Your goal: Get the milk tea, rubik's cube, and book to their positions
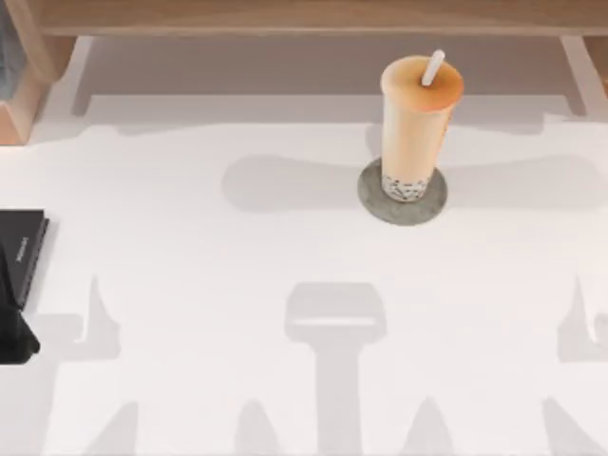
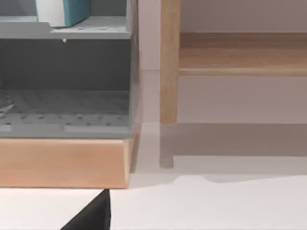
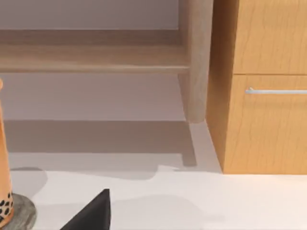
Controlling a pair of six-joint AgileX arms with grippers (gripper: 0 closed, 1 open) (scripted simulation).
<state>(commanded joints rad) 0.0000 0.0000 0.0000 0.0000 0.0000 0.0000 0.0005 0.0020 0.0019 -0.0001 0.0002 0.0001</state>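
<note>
The milk tea (image 1: pixel 418 119), a tall clear cup of orange-tan tea with dark pearls and a white straw, stands upright on a round grey coaster (image 1: pixel 404 197) at the table's back, right of centre. Its side (image 3: pixel 4 191) and the coaster (image 3: pixel 21 213) show in the right wrist view. The teal book (image 2: pixel 64 12) stands in a grey rack (image 2: pixel 67 86) on a wooden base, seen from the left wrist. The rubik's cube is out of view. A dark piece of my left gripper (image 2: pixel 91 215) and of my right gripper (image 3: pixel 91 213) edges into each wrist view.
A flat black book (image 1: pixel 21 249) lies at the table's left edge, with a black shape (image 1: pixel 14 334) just in front of it. A wooden shelf (image 1: pixel 304 17) runs along the back. A wooden cabinet with a drawer handle (image 3: pixel 276 91) stands near the right arm.
</note>
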